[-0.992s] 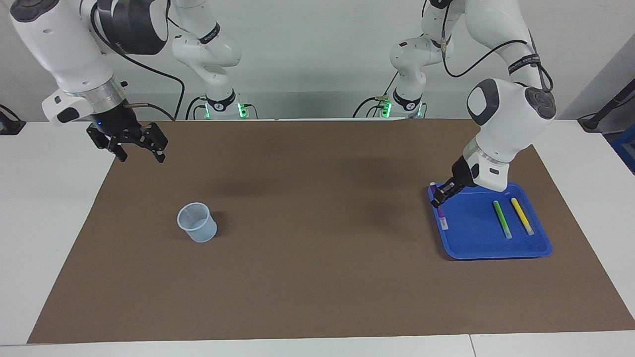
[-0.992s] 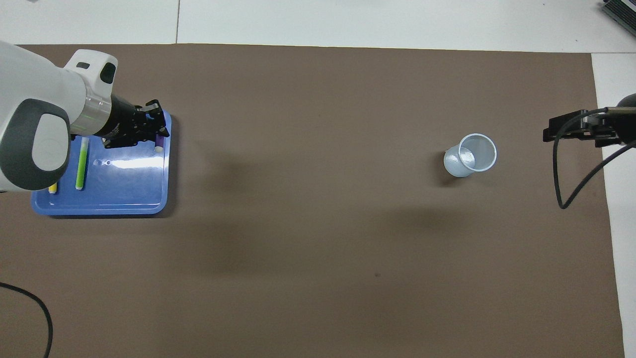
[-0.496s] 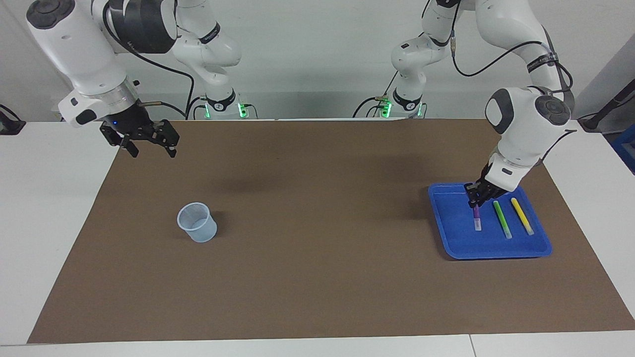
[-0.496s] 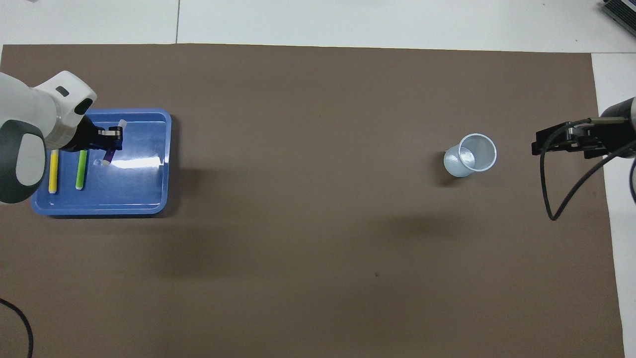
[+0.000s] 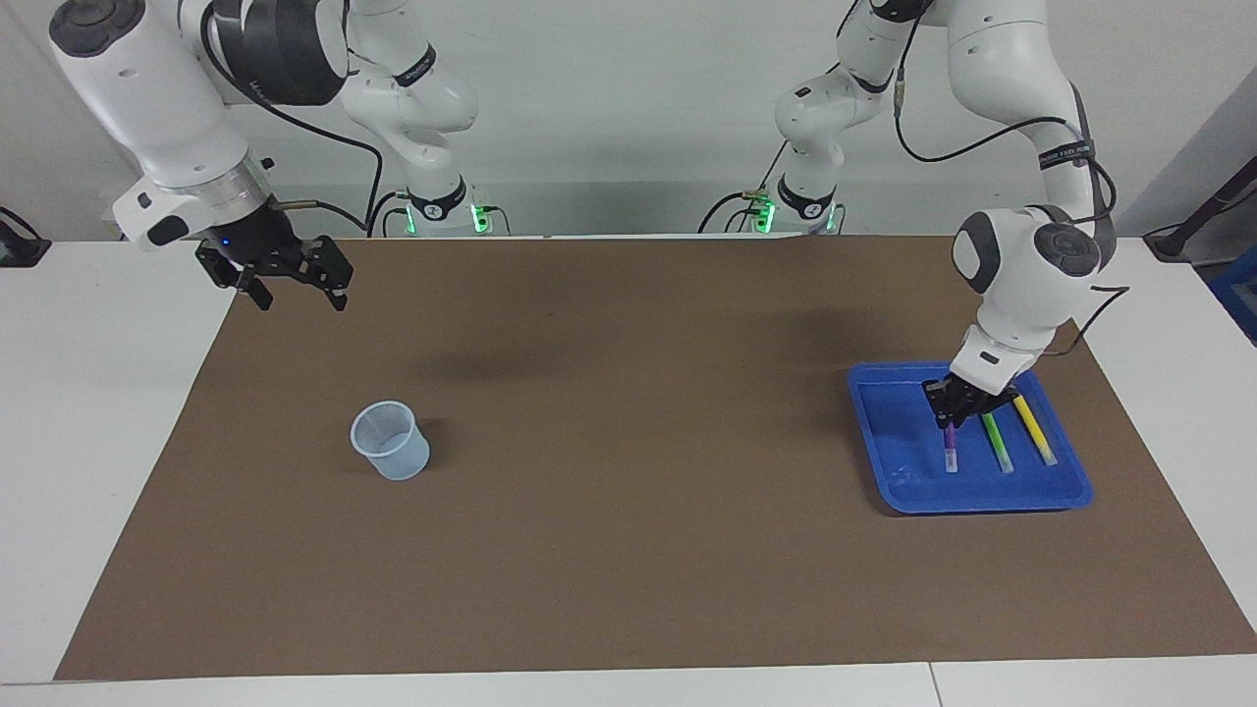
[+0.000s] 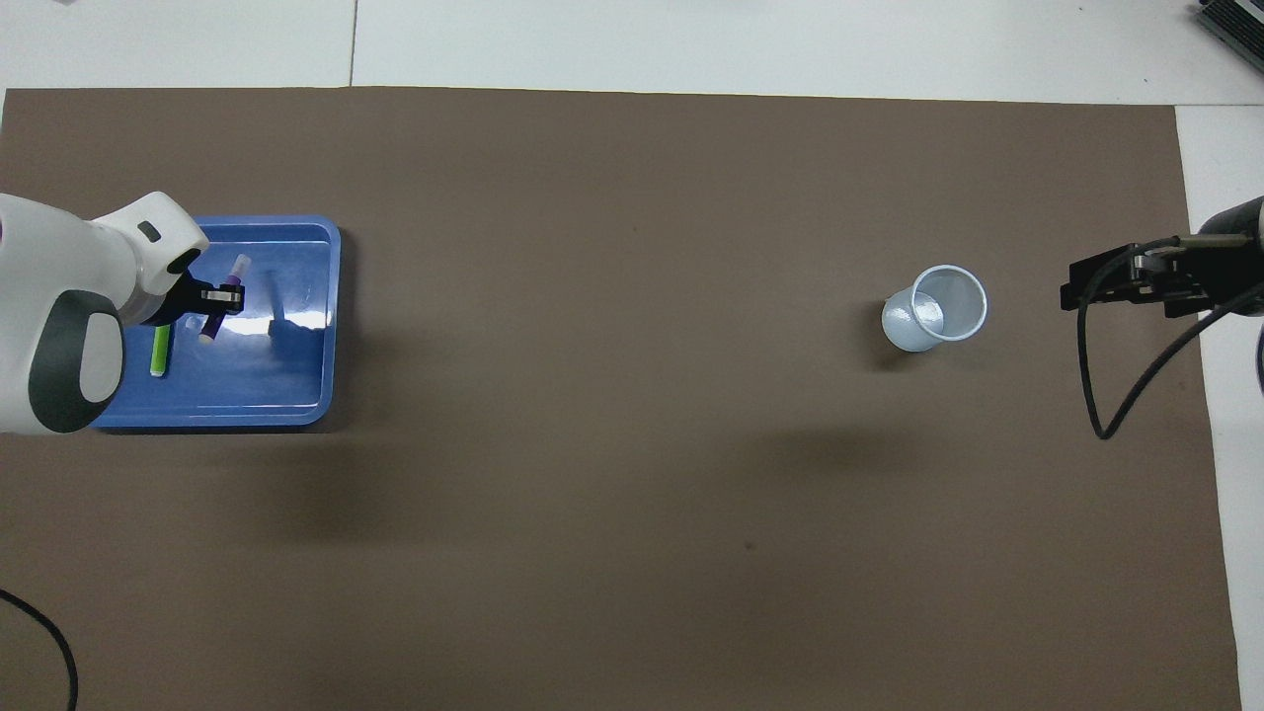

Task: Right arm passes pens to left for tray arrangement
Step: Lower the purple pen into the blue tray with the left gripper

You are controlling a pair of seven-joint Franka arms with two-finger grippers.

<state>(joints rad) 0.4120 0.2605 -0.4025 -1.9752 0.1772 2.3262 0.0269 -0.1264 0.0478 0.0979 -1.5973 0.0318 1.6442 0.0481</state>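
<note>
The blue tray (image 5: 877,462) lies at the left arm's end of the table and also shows in the overhead view (image 6: 296,385). The green pen (image 5: 998,442) and the yellow pen (image 5: 1034,430) lie side by side in it. My left gripper (image 5: 956,414) is low over the tray, shut on the purple pen (image 5: 950,450), which slants down beside the green pen with its whitish tip at the tray floor. In the overhead view the left gripper (image 6: 219,301) holds the purple pen (image 6: 237,272); the green pen (image 6: 158,354) shows partly and the yellow pen is hidden under the arm. My right gripper (image 5: 292,290) hangs open and empty over the mat's corner.
A small clear plastic cup (image 5: 391,440) stands upright on the brown mat (image 5: 628,550) toward the right arm's end, also seen from overhead (image 6: 936,308). The right gripper (image 6: 1096,281) shows at that view's edge with a black cable looping below it.
My left gripper carried the purple pen from the tray's rim inward to beside the green pen and lowered it. My right gripper shifted slightly, then held still.
</note>
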